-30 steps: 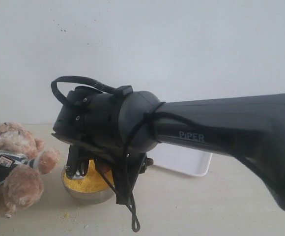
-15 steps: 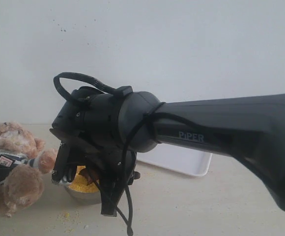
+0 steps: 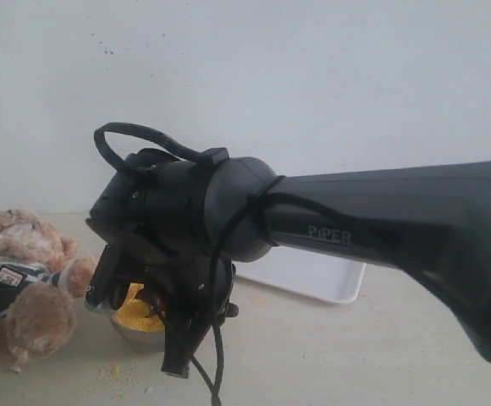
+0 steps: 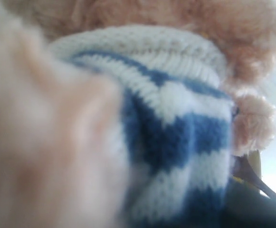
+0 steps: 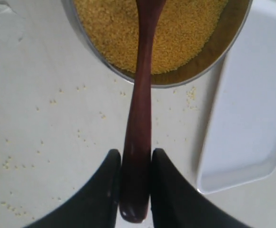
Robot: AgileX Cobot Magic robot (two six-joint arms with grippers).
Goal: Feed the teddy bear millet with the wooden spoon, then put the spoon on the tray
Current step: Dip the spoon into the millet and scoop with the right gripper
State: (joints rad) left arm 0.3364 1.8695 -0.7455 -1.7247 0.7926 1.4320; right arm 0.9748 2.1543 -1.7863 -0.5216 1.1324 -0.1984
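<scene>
The right arm has rolled its wrist and swung a little toward the teddy bear (image 3: 25, 241) over the last second. Its right end effector (image 5: 135, 156) is clamped on the wooden spoon (image 5: 140, 95), whose tip reaches over the millet (image 5: 185, 33). The bowl (image 5: 233, 38) sits on the bench (image 3: 355, 355) between bear and tray (image 5: 242, 118). It looks like scooping; feeding hasn't happened yet. The left end effector (image 3: 13, 283) lies across the bear's chest, though I cannot tell whether it grips.
</scene>
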